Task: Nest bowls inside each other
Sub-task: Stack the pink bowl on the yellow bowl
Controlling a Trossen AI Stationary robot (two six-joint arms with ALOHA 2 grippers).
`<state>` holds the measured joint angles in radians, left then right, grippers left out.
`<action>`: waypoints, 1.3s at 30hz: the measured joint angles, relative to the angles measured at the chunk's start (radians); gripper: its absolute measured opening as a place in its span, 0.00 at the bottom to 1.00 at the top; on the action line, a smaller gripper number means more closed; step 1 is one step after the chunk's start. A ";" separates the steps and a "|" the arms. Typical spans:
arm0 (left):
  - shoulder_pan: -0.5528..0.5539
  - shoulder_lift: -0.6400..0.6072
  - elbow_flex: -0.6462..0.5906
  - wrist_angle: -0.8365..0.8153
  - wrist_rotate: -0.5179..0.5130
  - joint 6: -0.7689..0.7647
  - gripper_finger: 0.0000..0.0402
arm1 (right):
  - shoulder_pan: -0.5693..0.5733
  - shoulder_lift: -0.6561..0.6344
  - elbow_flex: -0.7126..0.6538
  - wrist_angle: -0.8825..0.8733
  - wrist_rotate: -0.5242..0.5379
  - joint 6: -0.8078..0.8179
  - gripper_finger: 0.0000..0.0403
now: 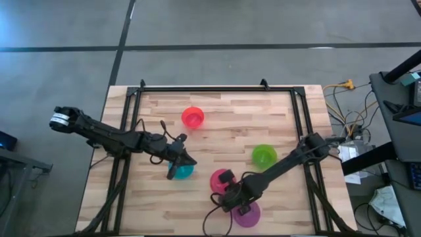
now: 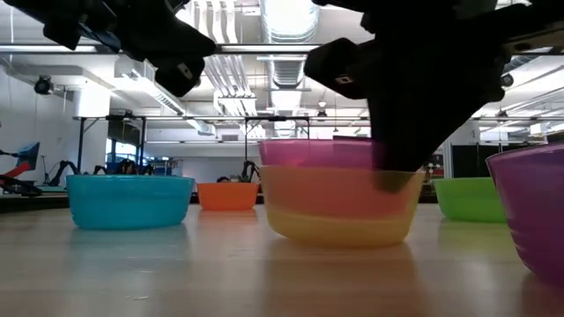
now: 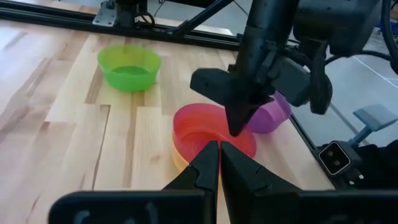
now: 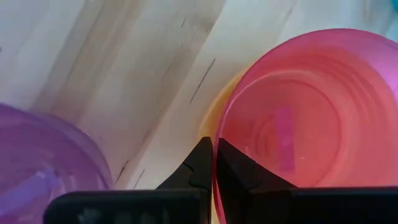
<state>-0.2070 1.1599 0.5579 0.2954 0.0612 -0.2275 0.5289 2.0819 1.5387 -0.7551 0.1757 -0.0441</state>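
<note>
Nearest the low camera, the purple bowl (image 2: 538,211) stands alone. Beside it the magenta pink bowl (image 2: 322,154) sits nested in the yellow bowl (image 2: 339,216); the right tool (image 4: 214,163), fingers pressed together, pinches the magenta rim, seemingly seating it. Left tool (image 3: 219,163), fingers pressed together on nothing, waits above the cyan blue bowl (image 1: 182,172).

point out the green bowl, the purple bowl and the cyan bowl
green bowl (image 1: 264,155): high view, on its inner floor
purple bowl (image 1: 250,215): high view, on the visible rim part below the right arm
cyan bowl (image 2: 129,200): low view, on its outer side wall
</note>
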 joint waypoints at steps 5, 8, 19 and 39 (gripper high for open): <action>-0.008 0.000 0.000 0.000 0.000 -0.001 0.00 | -0.024 0.017 0.028 -0.018 -0.005 -0.013 0.02; -0.014 0.000 0.000 0.000 0.000 -0.001 0.00 | -0.042 0.010 0.027 -0.026 -0.006 -0.013 0.02; -0.039 0.001 -0.001 0.000 0.000 -0.001 0.00 | -0.059 0.001 0.024 -0.060 -0.026 0.003 0.05; -0.039 0.001 -0.001 0.001 0.000 -0.001 0.00 | -0.058 -0.053 0.022 -0.072 -0.025 0.018 0.14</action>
<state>-0.2459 1.1606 0.5568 0.2965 0.0608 -0.2287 0.4705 2.0288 1.5604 -0.8273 0.1505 -0.0265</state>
